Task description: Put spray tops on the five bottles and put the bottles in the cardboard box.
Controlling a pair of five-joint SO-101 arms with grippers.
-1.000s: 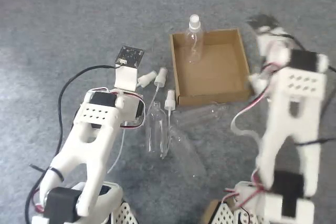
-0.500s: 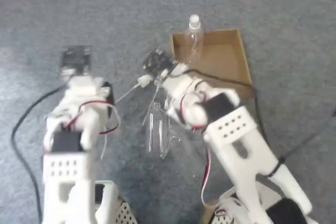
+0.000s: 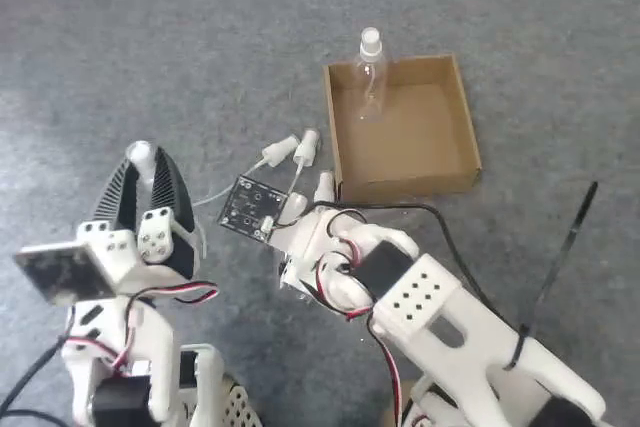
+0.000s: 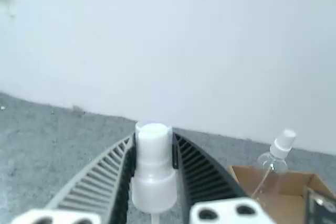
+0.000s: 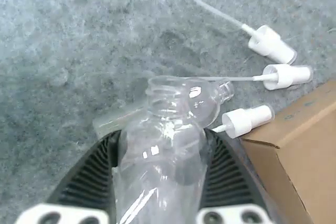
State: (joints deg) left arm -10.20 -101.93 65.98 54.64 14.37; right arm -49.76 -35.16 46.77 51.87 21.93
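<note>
My left gripper (image 4: 153, 140) is shut on a white spray top (image 4: 153, 167) and held up above the table's left side, where the high view shows the left gripper (image 3: 142, 157) pointing forward. My right gripper (image 5: 161, 139) is shut on a clear open-necked bottle (image 5: 163, 156) held above the carpet. A second clear bottle (image 5: 212, 95) lies just behind it. Three loose spray tops (image 5: 273, 44) (image 5: 286, 75) (image 5: 247, 119) lie beyond the bottles. One capped bottle (image 3: 370, 77) stands in the cardboard box (image 3: 460, 127).
Grey carpet covers the table. The right arm (image 3: 410, 292) stretches across the middle and hides the lying bottles in the high view. The box's near corner (image 5: 302, 145) is close to the right gripper. A pale wall (image 4: 168, 40) rises behind the table.
The left arm drew back from the middle to the left and rose with a spray top. The right arm swung in from the right and came down over the lying bottles.
</note>
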